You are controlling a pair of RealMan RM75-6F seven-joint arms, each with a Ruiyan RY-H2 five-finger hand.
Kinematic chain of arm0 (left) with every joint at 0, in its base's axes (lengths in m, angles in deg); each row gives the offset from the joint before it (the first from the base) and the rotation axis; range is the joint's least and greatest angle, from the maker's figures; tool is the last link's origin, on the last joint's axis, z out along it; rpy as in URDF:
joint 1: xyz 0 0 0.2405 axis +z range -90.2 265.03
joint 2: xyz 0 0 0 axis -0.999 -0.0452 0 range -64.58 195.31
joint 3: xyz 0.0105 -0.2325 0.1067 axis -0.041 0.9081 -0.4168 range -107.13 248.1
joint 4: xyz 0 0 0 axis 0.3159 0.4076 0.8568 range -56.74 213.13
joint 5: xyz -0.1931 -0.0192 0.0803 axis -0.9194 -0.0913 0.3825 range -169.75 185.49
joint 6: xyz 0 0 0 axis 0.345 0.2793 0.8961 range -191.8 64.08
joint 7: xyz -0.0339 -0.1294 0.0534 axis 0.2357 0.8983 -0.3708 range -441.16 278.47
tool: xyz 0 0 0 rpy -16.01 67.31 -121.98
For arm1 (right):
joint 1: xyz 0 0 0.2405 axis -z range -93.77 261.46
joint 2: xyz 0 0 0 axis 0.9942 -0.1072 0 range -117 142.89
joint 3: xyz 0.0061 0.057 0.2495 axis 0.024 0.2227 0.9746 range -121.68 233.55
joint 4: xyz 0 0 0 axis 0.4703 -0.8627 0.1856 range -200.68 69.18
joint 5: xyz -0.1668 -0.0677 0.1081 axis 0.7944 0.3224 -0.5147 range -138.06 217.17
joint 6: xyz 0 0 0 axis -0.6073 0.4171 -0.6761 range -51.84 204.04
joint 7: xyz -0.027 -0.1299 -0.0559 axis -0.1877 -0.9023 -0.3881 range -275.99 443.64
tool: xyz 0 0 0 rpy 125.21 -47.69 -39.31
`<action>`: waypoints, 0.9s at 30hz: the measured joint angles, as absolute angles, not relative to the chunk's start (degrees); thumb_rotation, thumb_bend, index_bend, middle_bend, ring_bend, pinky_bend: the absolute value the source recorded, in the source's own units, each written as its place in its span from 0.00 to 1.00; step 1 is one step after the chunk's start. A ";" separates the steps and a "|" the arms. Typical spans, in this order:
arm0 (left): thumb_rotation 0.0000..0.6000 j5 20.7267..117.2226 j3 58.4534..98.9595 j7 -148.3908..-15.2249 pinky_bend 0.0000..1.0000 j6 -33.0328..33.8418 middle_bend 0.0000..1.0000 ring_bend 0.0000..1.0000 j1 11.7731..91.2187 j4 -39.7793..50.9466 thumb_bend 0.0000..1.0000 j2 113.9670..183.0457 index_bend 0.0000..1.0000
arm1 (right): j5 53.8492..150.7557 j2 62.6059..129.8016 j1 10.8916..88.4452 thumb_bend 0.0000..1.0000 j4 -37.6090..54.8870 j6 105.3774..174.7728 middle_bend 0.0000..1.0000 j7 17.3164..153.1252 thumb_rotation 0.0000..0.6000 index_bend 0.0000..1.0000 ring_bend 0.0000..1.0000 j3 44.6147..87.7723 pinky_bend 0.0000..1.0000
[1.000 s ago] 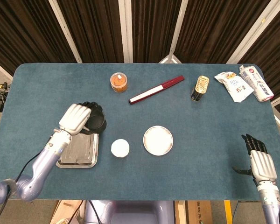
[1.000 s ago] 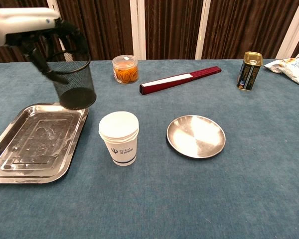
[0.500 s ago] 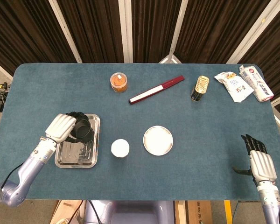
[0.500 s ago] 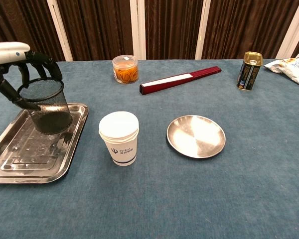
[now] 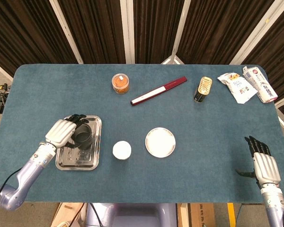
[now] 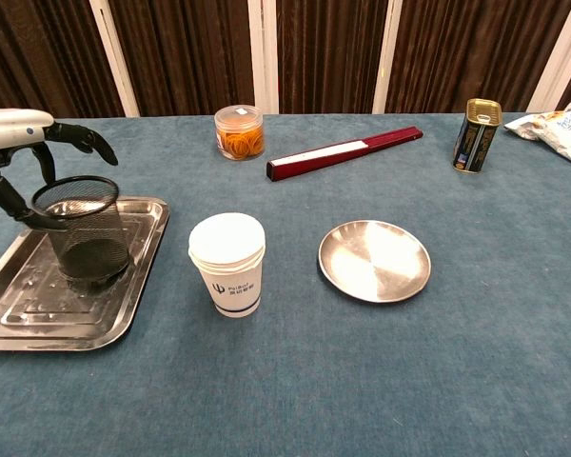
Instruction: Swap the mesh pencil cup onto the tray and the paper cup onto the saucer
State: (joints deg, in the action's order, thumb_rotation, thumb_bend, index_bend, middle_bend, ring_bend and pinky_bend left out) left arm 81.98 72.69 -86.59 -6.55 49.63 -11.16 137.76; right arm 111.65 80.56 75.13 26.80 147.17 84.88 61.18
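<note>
The black mesh pencil cup (image 5: 84, 135) (image 6: 86, 233) stands upright on the steel tray (image 5: 71, 161) (image 6: 38, 324) at the table's left. My left hand (image 5: 61, 132) (image 6: 19, 129) hovers at the cup's left side with its fingers spread and raised above the rim, and its thumb close to the cup's wall. A white paper cup (image 5: 121, 150) (image 6: 228, 267) stands on the cloth between the tray and the bare steel saucer (image 5: 160, 142) (image 6: 374, 260). My right hand (image 5: 264, 163) hovers at the front right corner, fingers apart, holding nothing.
Along the back lie a jar of orange rubber bands (image 5: 120, 83) (image 6: 239, 131), a long red box (image 5: 158, 90) (image 6: 343, 152), a gold tin can (image 5: 204, 89) (image 6: 478, 135), and snack packets (image 5: 236, 87) beside a toothpaste box (image 5: 260, 84).
My left hand carried the mesh cup left and down from above the tray's far corner and set it on the tray. Its fingers then lifted off the rim. The right hand stayed still.
</note>
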 measured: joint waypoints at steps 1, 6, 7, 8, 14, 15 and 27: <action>1.00 82.03 72.62 -86.72 0.32 -6.67 0.07 0.09 49.68 -11.23 0.24 137.59 0.20 | 111.60 80.49 75.11 0.00 26.84 147.01 0.00 84.88 1.00 0.00 0.00 61.14 0.00; 1.00 81.81 72.33 -87.68 0.25 -7.51 0.03 0.01 49.93 -12.16 0.16 136.37 0.18 | 111.34 80.04 75.06 0.00 27.28 146.64 0.00 85.03 1.00 0.00 0.00 61.12 0.00; 1.00 81.77 72.35 -87.70 0.24 -7.56 0.02 0.01 49.98 -12.43 0.14 136.18 0.18 | 111.35 80.00 75.07 0.00 27.35 146.66 0.00 85.07 1.00 0.00 0.00 61.12 0.00; 1.00 81.76 72.42 -87.69 0.22 -7.59 0.01 0.00 50.03 -12.86 0.11 135.85 0.17 | 111.36 79.94 75.10 0.00 27.44 146.69 0.00 85.11 1.00 0.00 0.00 61.12 0.00; 1.00 82.03 73.17 -87.10 0.20 -7.28 0.00 0.00 50.26 -16.85 0.06 132.80 0.16 | 111.17 79.59 75.16 0.00 27.82 146.63 0.00 84.87 1.00 0.00 0.00 61.07 0.00; 1.00 82.12 73.45 -86.74 0.20 -6.99 0.00 0.00 50.35 -17.76 0.06 132.23 0.16 | 111.11 79.57 75.16 0.00 27.86 146.64 0.00 84.78 1.00 0.00 0.00 61.09 0.00; 1.00 86.62 78.17 -82.86 0.17 -0.01 0.00 0.00 51.27 -24.39 0.06 131.12 0.17 | 116.00 79.74 74.45 0.00 28.36 147.21 0.00 83.79 1.00 0.00 0.00 60.10 0.00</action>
